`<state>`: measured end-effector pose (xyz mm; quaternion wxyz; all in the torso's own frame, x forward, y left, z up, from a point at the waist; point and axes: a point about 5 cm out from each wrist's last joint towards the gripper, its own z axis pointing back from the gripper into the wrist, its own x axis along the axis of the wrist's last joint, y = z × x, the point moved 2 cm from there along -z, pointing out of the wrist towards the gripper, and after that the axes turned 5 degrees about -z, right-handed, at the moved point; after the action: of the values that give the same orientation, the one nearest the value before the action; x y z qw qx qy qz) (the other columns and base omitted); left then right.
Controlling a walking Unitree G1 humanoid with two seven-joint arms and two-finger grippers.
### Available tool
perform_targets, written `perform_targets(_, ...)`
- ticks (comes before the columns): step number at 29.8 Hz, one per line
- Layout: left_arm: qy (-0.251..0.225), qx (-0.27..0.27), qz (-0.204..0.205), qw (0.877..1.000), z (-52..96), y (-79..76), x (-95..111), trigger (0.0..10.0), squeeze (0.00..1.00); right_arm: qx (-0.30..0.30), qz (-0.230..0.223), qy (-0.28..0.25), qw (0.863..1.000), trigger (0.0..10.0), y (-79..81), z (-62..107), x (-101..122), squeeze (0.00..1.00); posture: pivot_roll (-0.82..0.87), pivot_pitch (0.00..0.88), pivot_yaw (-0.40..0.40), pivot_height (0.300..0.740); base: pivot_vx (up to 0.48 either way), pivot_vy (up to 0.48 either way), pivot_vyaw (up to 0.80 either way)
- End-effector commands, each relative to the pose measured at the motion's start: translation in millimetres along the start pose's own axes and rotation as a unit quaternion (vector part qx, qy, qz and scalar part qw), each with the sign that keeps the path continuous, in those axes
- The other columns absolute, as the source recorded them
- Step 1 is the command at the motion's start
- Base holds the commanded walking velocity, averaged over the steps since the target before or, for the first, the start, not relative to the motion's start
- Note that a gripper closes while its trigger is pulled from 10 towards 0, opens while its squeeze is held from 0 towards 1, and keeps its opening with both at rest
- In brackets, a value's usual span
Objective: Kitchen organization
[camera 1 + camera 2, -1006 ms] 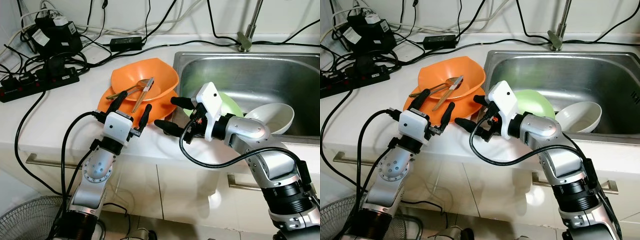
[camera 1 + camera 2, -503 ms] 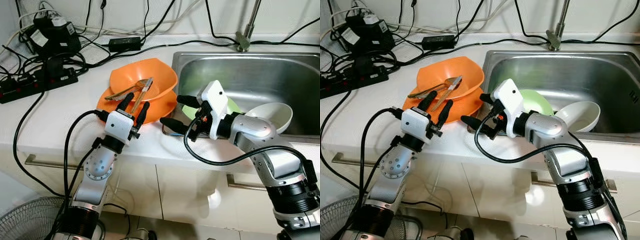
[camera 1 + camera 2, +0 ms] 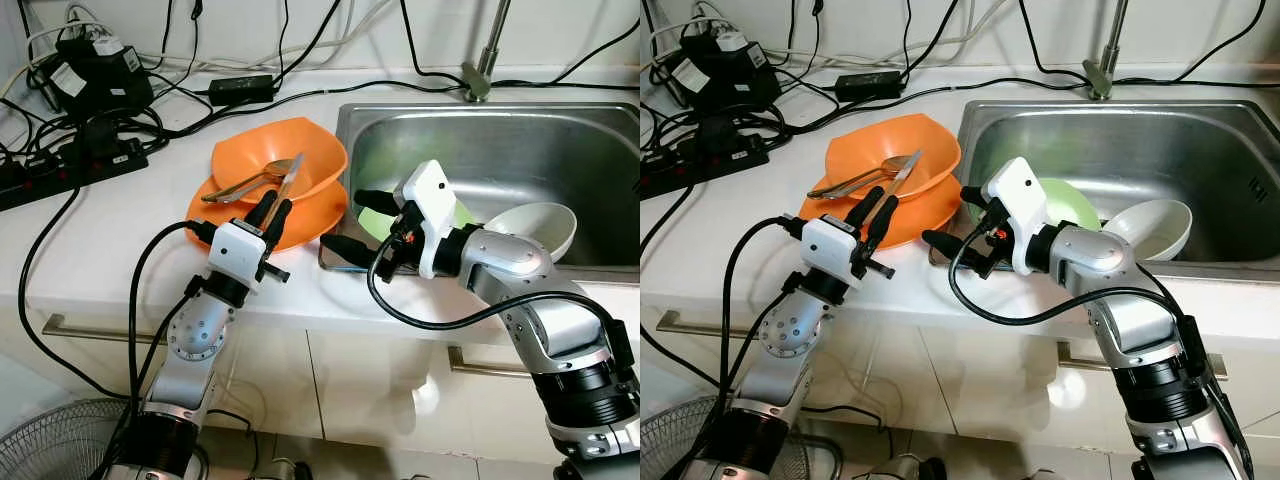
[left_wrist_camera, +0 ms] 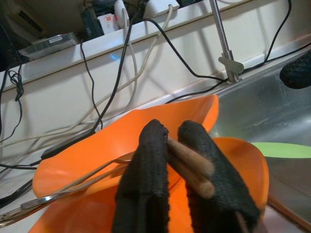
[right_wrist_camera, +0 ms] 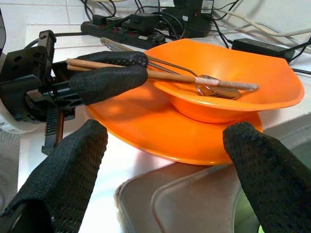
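An orange bowl (image 3: 280,160) sits on an orange plate (image 3: 312,215) on the white counter, left of the sink (image 3: 520,150). A metal spoon (image 3: 240,185) and wooden chopsticks (image 3: 289,176) lie in the bowl. My left gripper (image 3: 270,207) is at the bowl's near rim, shut on the near ends of the chopsticks (image 4: 192,164). My right gripper (image 3: 343,220) stands open over the sink's left rim, just right of the plate, nothing between its fingers (image 5: 63,160). A green plate (image 3: 463,212) and a white bowl (image 3: 535,228) lie in the sink.
A black power strip (image 3: 60,175), adapters and tangled cables crowd the counter's back left. The faucet (image 3: 478,70) stands behind the sink. A fan (image 3: 50,440) is on the floor at lower left. Cabinet fronts lie below the counter edge.
My left gripper has stayed near the bowl's near rim and closed from open onto the chopsticks. The right gripper stayed open near the sink rim.
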<state>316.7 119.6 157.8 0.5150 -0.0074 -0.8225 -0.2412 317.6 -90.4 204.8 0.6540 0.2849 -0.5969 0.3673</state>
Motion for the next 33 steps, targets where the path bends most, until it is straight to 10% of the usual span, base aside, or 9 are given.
perform_targets(1, 0.002, 0.002, -0.006, 1.0, -1.6, 6.4, -1.4, 0.0, 0.0, 0.005, 0.006, -0.012, 1.0, 10.0, 2.5, -0.5, 7.4, 0.0, -0.05, 0.057, 0.131, 0.74, 0.0, 0.0, 0.0)
perform_targets(10, -0.003, 0.007, -0.015, 1.0, -2.0, 9.6, 0.9, 0.0, 0.0, 0.004, 0.007, -0.014, 1.0, 10.0, 2.5, -2.2, 7.7, 0.0, -0.05, 0.052, 0.132, 0.74, 0.0, 0.0, 0.0)
perform_targets(24, -0.133, 0.043, 0.006, 0.99, -41.4, 38.8, 82.5, 0.0, 0.0, -0.089, -0.056, -0.073, 0.992, 10.0, -27.2, -4.2, 20.6, 0.0, -0.04, 0.054, 0.131, 0.74, 0.0, 0.0, 0.0)
perform_targets(28, -0.129, 0.072, 0.161, 0.976, -50.4, 47.2, 93.0, 0.0, 0.0, -0.164, -0.159, -0.144, 0.963, 10.0, -51.7, 0.5, 30.5, 0.0, -0.04, 0.054, 0.13, 0.74, 0.0, 0.0, 0.0)
perform_targets(33, -0.091, 0.066, 0.359, 0.927, -53.6, 46.1, 77.3, 0.0, 0.0, -0.18, -0.261, -0.198, 0.928, 10.0, -60.9, 0.7, 32.3, 0.0, -0.04, 0.052, 0.13, 0.74, 0.0, 0.0, 0.0)
